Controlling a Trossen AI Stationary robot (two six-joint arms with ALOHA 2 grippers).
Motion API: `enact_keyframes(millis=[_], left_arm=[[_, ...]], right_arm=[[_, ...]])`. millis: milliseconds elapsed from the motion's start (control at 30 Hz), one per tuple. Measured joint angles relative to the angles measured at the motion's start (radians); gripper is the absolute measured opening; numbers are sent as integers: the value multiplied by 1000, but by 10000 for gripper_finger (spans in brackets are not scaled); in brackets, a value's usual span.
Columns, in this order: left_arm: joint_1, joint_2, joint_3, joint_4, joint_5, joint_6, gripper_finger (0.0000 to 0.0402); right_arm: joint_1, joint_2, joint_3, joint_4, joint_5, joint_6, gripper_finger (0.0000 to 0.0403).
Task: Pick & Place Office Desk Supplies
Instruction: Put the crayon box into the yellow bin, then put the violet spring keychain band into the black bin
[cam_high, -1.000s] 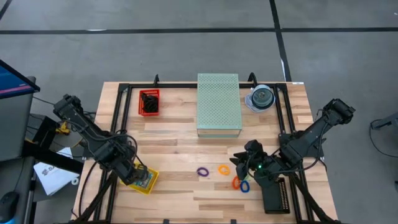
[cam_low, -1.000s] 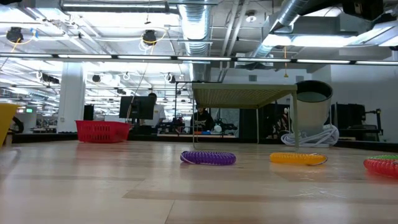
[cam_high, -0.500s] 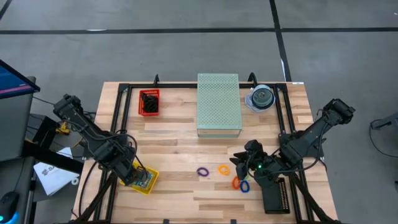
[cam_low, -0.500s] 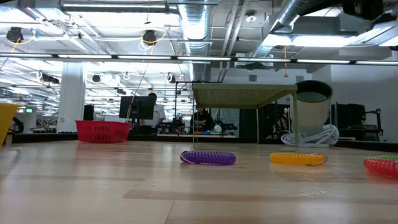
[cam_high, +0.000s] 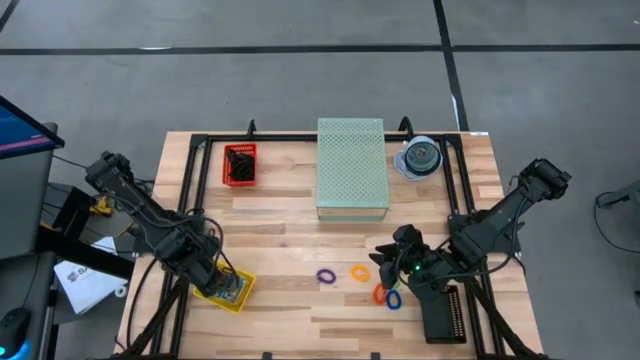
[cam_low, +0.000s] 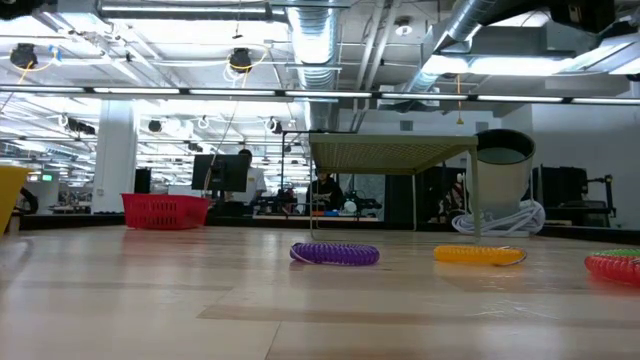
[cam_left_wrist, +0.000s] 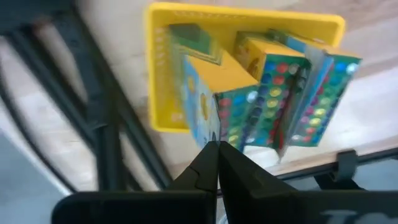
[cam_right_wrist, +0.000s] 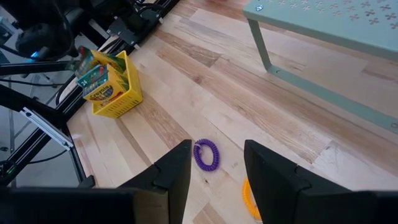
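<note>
- The big wooden table (cam_high: 280, 225) holds everything. A pale green box with holes (cam_high: 352, 168) stands at the back in the middle.
- A red basket (cam_high: 240, 165) sits at the back on the left side, well apart from the loops.
- A small yellow basket (cam_high: 232, 290) sits near the front on the left. It is full of little boxes and packets (cam_left_wrist: 273, 102) with coloured dots.
- The left gripper (cam_high: 205, 281) is right at the yellow basket. Its two fingers (cam_left_wrist: 214, 168) are pressed together with nothing between them, just beside the packets.
- The right gripper (cam_high: 382, 262) is at the front on the right. Its fingers (cam_right_wrist: 177, 165) stand apart and hold nothing.
- The purple loop (cam_high: 326, 276) lies on the wood just ahead of the right gripper, seen between its fingers in the right wrist view.
- The orange loop (cam_high: 360, 271) lies a little closer to that gripper. A red-orange loop (cam_high: 379, 294) and a blue loop (cam_high: 393, 299) lie together just beside it.
- I think the step now is to pick up one packet from the yellow basket with the left gripper.
- To do it well, the gripper should come straight down over one packet. One finger should go on each side of it.
- The packets stand close together, so it should squeeze just one, and go slow so the packet does not slide away.
</note>
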Motion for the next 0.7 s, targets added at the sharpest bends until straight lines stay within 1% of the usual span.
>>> enact_keyframes(millis=[100, 200, 367, 467, 567, 700], left_arm=[[0, 0, -40, 72, -1, -8, 0], [0, 0, -74, 63, -7, -32, 0], [5, -2, -81, 56, -35, -48, 11], [11, -18, -81, 56, -51, -47, 38], [11, -46, -81, 55, -78, -47, 79], [11, -89, -81, 51, -85, -49, 133]], right_arm=[[1, 0, 0, 1, 0, 0, 146], [8, 0, 0, 3, 0, 4, 146], [10, 0, 0, 3, -4, 8, 146], [9, 0, 0, 3, -4, 4, 146], [9, 0, 0, 3, -4, 2, 146], [9, 0, 0, 2, -4, -1, 146]])
